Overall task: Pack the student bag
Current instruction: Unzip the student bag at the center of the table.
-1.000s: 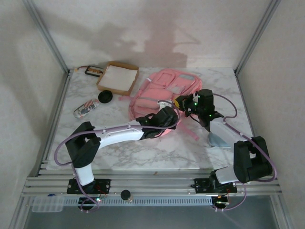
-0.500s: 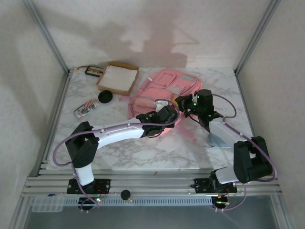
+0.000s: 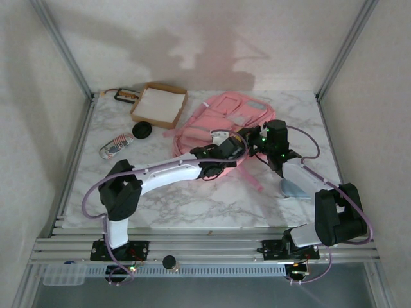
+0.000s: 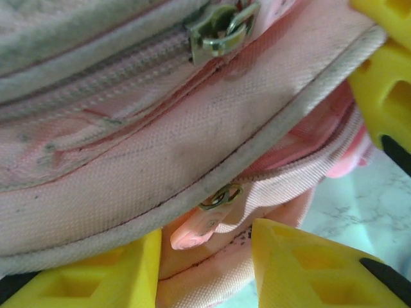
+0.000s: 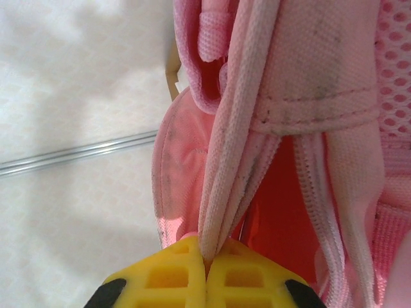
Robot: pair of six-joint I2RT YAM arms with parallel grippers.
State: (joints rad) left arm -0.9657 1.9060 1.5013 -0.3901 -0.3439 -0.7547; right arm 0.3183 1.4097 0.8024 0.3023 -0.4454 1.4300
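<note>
Legible text: none | student bag (image 3: 221,114): plain pink fabric, no lettering to read | zip pull (image 4: 221,29): bare metal, no mark can be made out | packet (image 3: 115,146) on bench (image 3: 192,199): striped print, too small to read | cardboard box (image 3: 159,106): no label legible

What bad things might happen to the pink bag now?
The right pincer pinches just a thin fold of the student bag; it may slip out. The left pincer stands open around the small pink zip pull, so it might close and miss it, or catch fabric instead.
</note>
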